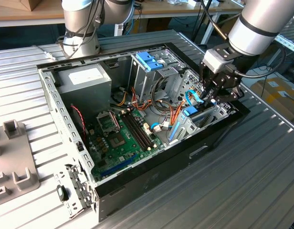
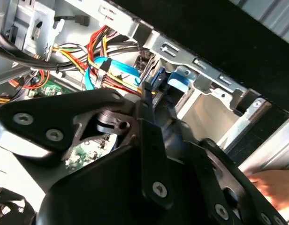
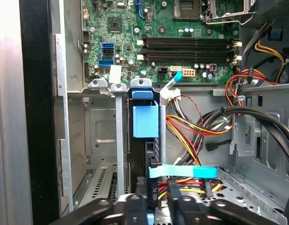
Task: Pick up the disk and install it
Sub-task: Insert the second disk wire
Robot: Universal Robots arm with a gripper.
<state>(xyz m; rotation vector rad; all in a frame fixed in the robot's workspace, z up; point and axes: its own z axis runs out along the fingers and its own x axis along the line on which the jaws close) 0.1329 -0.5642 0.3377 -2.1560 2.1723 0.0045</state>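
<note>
One hand (image 1: pixel 215 93) hangs low inside the open computer case (image 1: pixel 137 167) on the worktop (image 1: pixel 242 191), right above the disk (image 3: pixel 145 121) standing in its metal slot, and I cannot tell if it grips.

Mostly hidden: the disk (image 3: pixel 145 121), sunk edge-on in its bay just beyond the fingers (image 3: pixel 135 206), themselves cut off by the first wrist view's edge.

No print could be read beyond a few letters on the black connector by the fingers. White label on the power supply (image 1: pixel 85 75), well away from the gripper (image 1: pixel 210 98) across the case: lettering too small. Markings on the green motherboard (image 3: pixel 149 28): not legible either.
</note>
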